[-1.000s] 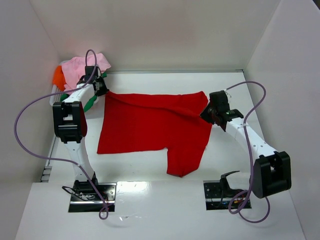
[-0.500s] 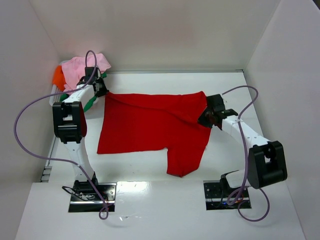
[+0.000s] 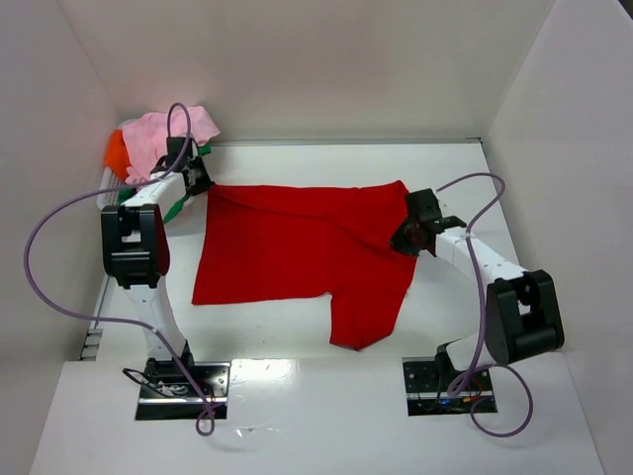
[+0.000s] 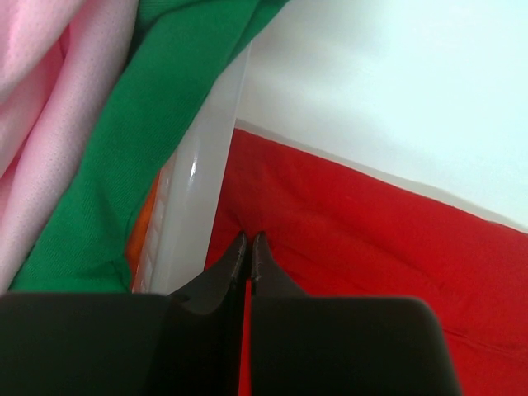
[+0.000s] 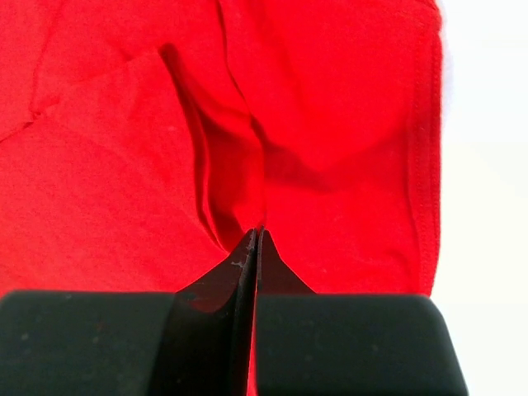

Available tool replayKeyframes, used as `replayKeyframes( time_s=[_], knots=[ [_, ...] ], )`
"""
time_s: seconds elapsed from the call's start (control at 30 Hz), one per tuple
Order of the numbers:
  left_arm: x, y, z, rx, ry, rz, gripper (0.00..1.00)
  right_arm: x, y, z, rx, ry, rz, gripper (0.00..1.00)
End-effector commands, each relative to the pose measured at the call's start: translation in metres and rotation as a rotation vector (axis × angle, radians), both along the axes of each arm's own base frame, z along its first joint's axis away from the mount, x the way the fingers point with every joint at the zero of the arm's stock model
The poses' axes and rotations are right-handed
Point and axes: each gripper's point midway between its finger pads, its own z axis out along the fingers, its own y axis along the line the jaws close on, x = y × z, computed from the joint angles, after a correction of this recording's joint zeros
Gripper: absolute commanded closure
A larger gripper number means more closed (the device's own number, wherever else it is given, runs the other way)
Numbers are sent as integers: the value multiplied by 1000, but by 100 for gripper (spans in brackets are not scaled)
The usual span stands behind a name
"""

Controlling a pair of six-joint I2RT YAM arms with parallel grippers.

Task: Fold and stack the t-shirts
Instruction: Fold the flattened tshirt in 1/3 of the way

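A bright red t-shirt (image 3: 297, 247) lies spread on the white table. My left gripper (image 3: 201, 180) is shut on its far left corner (image 4: 272, 214). My right gripper (image 3: 406, 235) is shut on a pinched fold near its far right corner (image 5: 239, 165). The light pink shirt (image 3: 168, 132), the orange shirt (image 3: 116, 153) and the green shirt (image 3: 178, 206) lie heaped at the far left corner; pink (image 4: 41, 124) and green (image 4: 140, 124) also show in the left wrist view.
A clear plastic bin edge (image 4: 198, 190) stands between the heap and the red shirt. White walls close in the table at the left, back and right. The arm cables loop beside each arm.
My right arm has drawn in a little towards the left, still gripping the shirt's right corner. The left gripper and the shirt have barely moved.
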Motion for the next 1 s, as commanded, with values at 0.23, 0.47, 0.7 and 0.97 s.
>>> replayKeyframes(
  time_s=[0.23, 0.47, 0.7, 0.97],
  knots=[
    [-48, 2, -33, -16, 129, 8, 100, 7, -20, 25, -80, -63, -95, 100],
    [-61, -1, -38, -33, 155, 10, 100, 12, -65, 70, -135, -146, -239, 100],
    [-64, 0, -34, -26, 156, 16, 100, 10, -91, 93, -178, -188, -284, 100],
    [-71, 1, -23, -23, 153, 30, 100, 15, -98, 96, -194, -203, -282, 100]
  ],
)
